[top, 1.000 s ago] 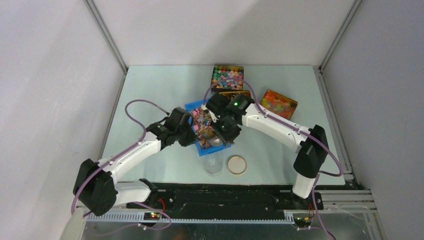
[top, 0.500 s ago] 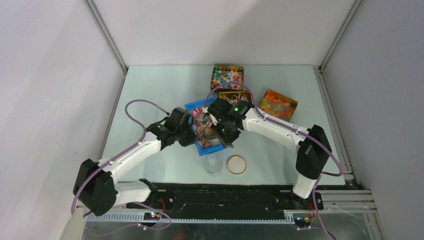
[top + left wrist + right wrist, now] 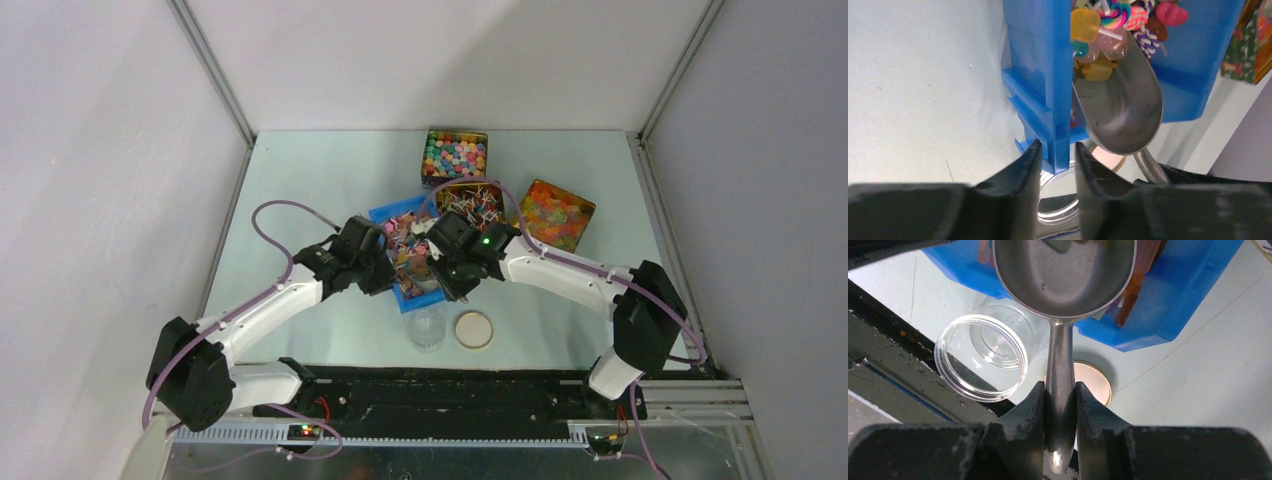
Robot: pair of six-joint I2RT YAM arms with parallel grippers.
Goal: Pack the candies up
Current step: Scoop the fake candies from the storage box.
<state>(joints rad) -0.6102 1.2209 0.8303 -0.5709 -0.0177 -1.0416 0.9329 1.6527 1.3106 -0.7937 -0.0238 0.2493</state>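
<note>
Black-jawed, the right gripper [image 3: 1060,390] pinched the handle of a steel scoop [image 3: 1063,270]. The scoop's bowl lay in the blue bin [image 3: 1168,305], its mouth against the candies [image 3: 1118,20] and few, if any, inside it. The left gripper [image 3: 1055,150] straddled the bin's left wall, so closely that I could not tell whether it pinched or stood free. Just near of the bin, the clear jar [image 3: 980,357] stood empty, its lid [image 3: 1095,385] off to the right. By my judgement nothing was packed yet: scooping, pouring and capping all remained.
</note>
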